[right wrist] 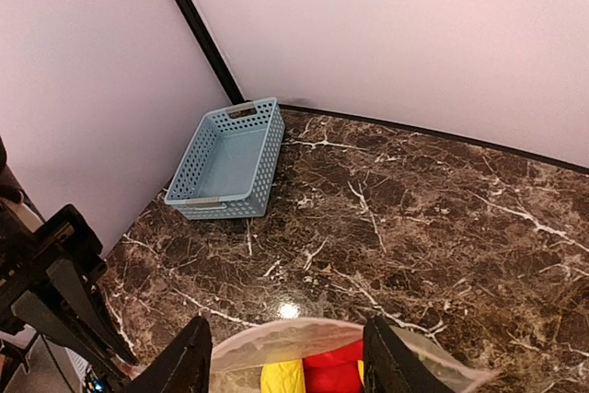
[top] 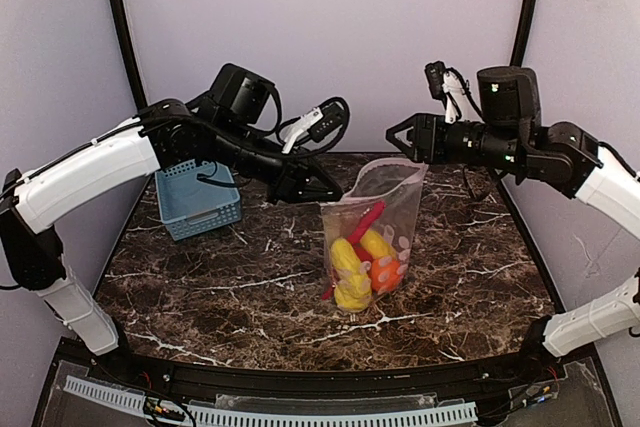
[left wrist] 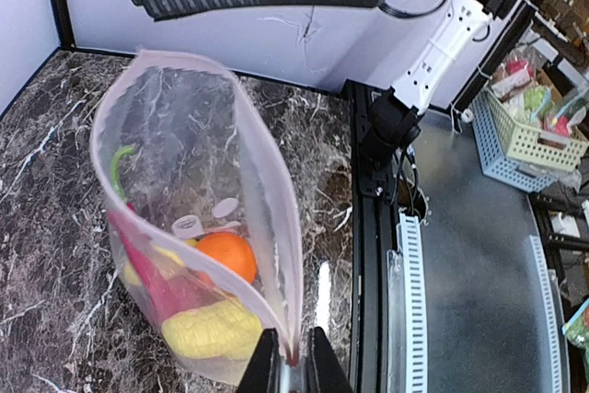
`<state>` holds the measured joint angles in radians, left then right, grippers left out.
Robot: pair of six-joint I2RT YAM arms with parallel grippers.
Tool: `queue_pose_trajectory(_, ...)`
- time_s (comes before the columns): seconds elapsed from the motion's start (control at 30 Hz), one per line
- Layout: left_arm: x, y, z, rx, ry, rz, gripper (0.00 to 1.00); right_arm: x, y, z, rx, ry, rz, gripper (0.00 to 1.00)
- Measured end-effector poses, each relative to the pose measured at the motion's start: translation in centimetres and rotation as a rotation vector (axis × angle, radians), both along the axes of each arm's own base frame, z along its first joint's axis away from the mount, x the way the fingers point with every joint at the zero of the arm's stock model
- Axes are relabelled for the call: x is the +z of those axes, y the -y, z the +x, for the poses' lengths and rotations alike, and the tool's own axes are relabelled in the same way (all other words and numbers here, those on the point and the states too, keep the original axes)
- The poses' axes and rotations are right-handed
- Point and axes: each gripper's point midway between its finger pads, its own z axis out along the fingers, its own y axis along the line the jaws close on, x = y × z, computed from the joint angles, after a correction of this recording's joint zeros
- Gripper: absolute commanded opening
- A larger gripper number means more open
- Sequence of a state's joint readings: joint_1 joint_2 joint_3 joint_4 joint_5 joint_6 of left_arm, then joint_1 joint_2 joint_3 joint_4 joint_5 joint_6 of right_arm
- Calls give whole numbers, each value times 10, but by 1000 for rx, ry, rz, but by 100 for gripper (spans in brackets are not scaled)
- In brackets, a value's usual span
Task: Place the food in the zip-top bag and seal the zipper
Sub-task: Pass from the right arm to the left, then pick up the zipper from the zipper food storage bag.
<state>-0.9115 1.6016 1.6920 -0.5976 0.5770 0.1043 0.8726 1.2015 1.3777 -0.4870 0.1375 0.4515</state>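
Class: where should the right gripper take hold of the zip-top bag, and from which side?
Probably the mouth rim's free end, from above. The zip-top bag stands upright, mouth gaping; the left gripper pinches the opposite end, and the right gripper hangs open over the rim.

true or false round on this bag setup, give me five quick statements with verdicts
1. The blue basket has nothing in it. True.
2. The bag is sealed along its mouth. False: the mouth gapes wide open.
3. The left hand pinches the bag's edge. True.
4. The food lies loose on the table. False: it sits inside the bag, which stands upright.
5. The right hand is clamped shut. False: its fingers stand apart above the bag's mouth.
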Motion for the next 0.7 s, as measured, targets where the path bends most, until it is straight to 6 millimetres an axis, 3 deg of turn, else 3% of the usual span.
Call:
queue_pose_trajectory(0.17, -19, -10, -9, -51, 25, 61, 1, -4, -18, -22, 193, 46, -59, 61)
queue_pose_trajectory(0.3, -30, -20, -13, -59, 28, 87, 1, -18, -54, -54, 432, 61, -113, 62)
queue_pose_trajectory(0.43, -31, -27, -17, -55, 35, 86, 1, -45, -90, -79, 635, 32, -181, 62)
queue_pose_trajectory(0.53, -32, -32, -15, -32, 52, 73, 2, -68, -101, -89, 719, 1, -229, 62)
queue_pose_trajectory(0.57, -33, -35, -15, -21, 53, 67, 7, -72, -101, -92, 737, -6, -239, 61)
queue_pose_trajectory(0.7, -34, -41, -13, 14, 54, 25, 48, -70, -102, -96, 769, 8, -237, 58)
